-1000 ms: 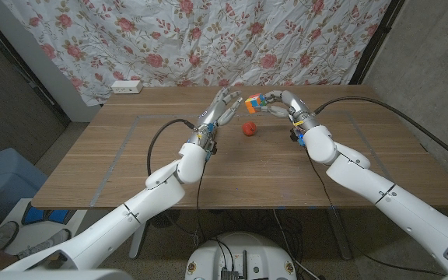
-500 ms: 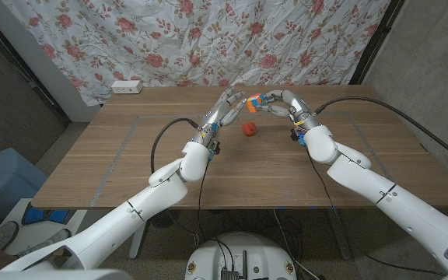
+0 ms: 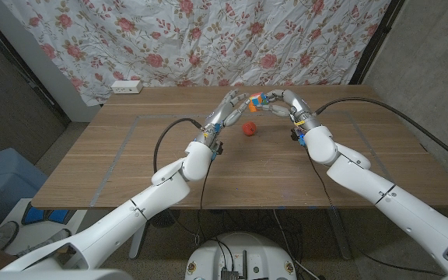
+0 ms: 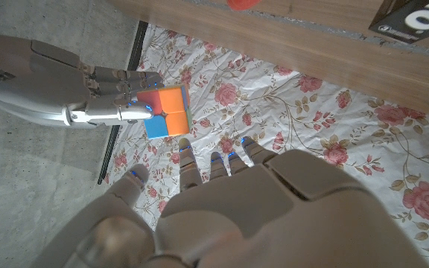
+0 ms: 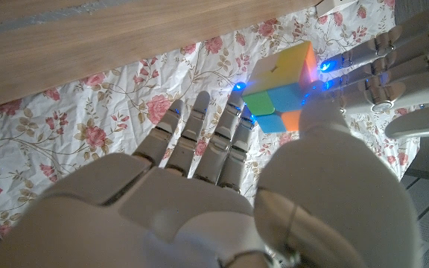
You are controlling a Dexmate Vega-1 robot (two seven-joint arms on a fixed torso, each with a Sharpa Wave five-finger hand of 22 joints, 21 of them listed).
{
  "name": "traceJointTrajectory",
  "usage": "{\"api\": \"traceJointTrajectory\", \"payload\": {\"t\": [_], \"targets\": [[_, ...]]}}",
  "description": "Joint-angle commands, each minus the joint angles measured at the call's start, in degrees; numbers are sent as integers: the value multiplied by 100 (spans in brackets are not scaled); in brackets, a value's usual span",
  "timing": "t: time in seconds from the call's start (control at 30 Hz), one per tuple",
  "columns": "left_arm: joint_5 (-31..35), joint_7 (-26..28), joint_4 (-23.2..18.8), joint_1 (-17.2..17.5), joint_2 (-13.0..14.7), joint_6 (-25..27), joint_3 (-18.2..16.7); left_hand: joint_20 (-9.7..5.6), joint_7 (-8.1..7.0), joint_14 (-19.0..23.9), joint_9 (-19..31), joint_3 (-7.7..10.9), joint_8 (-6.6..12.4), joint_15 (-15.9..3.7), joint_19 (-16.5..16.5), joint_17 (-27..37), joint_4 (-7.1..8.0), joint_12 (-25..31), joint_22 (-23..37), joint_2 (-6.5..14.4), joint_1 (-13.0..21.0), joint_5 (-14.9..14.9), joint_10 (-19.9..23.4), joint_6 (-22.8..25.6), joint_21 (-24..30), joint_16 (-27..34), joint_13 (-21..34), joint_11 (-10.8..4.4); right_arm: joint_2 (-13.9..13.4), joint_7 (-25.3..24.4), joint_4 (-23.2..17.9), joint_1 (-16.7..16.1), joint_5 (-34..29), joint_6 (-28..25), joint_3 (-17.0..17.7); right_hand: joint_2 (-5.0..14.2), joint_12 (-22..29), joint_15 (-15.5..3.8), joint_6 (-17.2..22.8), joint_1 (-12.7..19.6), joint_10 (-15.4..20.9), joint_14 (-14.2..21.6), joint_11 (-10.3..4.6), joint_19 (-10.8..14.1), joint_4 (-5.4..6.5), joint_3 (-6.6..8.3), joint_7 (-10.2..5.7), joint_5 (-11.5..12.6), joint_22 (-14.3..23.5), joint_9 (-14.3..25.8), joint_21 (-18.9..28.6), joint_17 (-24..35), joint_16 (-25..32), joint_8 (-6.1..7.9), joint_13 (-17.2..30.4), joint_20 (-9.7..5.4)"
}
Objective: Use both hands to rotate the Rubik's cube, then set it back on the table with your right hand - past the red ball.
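1. Left hand (image 3: 225, 110) raised over the table (image 3: 115, 167), fingers spread and empty, fingertips reaching toward 2 o'clock and just short of the cube; in the left wrist view (image 4: 222, 216) a narrow gap between those fingertips and the cube's lower edge

2. Red ball (image 3: 249, 129) resting on the wood at 6 o'clock from the cube, between the two forearms and nearer the robot than the held cube

3. Rubik's cube (image 3: 255, 100) up in the air, off the table, at 2 o'clock from the left hand and 9 o'clock from the right; compact block, no long axis to speak of; orange and blue faces toward the left wrist camera (image 4: 164, 112)

4. Right hand (image 3: 280, 102) clamped on the cube, thumb and fingers pinching it (image 5: 281, 104); nearer of the two, already in contact

5. Compared with a second ago: left hand closer to the cube, gap nearly gone; cube, right hand and ball much as before
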Motion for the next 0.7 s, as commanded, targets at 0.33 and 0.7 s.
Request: {"api": "traceJointTrajectory", "payload": {"t": [0.33, 0.7], "targets": [[-112, -113, 11, -50, 12, -23, 14, -58, 36, -263, 19, -54, 15, -175, -46, 20, -8, 55, 26, 491, -42, 55, -61, -4, 51, 40, 12, 10, 81, -116, 80, 23, -28, -2, -3, 304, 16, -770, 594, 199, 332, 75, -257, 71, 17, -37, -520, 37, 23, 19, 18, 15, 45, 19, 36, 0], [-135, -135, 34, -67, 7, -40, 33, -59, 52, -254, 18, -70, 16, -173, -49, 16, -15, 65, 24, 506, -33, 61, -61, -6, 61, 50, 11, 11, 118, -233, 67, -23, -35, -15, 25, 319, 15, -787, 658, 228, 375, 107, -259, 86, 11, -48, -518, 38, 23, 20, 21, 23, 73, 26, 49, -9]]}}
